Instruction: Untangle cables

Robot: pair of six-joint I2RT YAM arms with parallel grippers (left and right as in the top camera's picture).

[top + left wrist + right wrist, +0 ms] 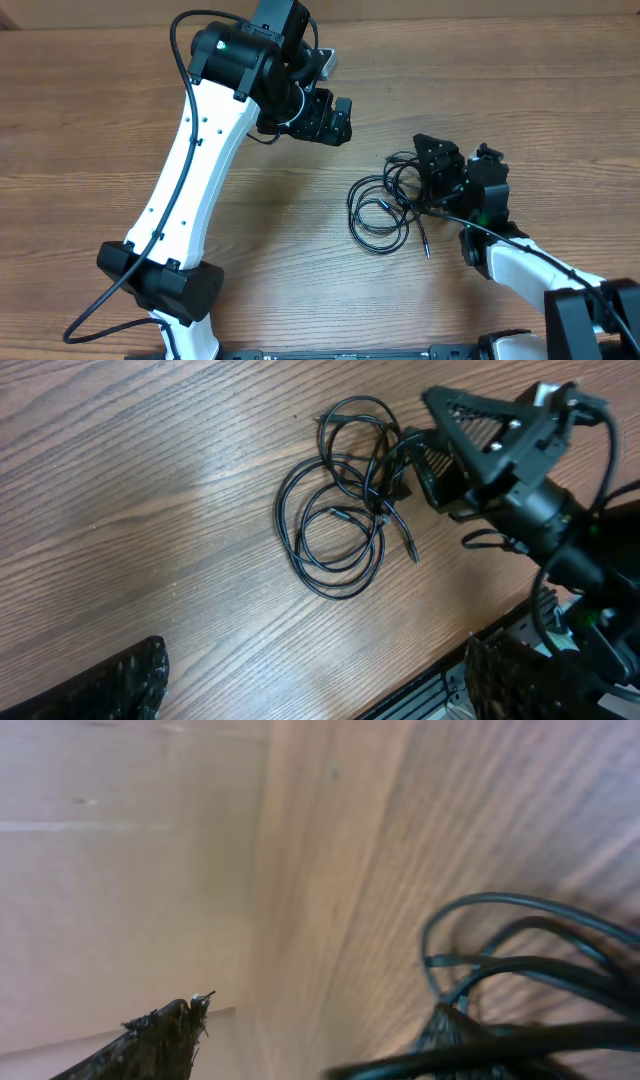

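Overhead first. The counter point(100, 120) is matte brown wood, its grain running side to side. The cables point(383, 203) lie on it right of centre: thin glossy black cord in loose overlapping loops. They make an oval heap whose long axis slants from my right claw point(432, 168) down toward the near left. One straight tail point(422, 238) leaves the heap and points at the near edge, with a small silvery tip. My right claw sits at the heap's far-right end, jaws apart, the top loops against it. My left claw point(330, 118) hangs over bare wood, well apart from the heap. It is carried on the white arm point(190, 170), which has a thicker black cord point(178, 50) arcing beside it.

Left wrist now. My own rough black fingers point(130, 680) show in the two bottom corners, far apart, so the left claw is wide open and empty. Ahead lie the loops, with a plug point(335, 512) inside the biggest ring. The right claw's angular black plastic fingers spread over the heap's upper-right end. A strand curls at the lower finger, but I can't tell whether around it or just beside it.

Right wrist, and it's blurred. One ragged black fingertip point(170, 1030) sits low left, and dark strands arc and crowd at the right. The gap between is wide, so this claw is open. I can't tell whether any strand is caught.
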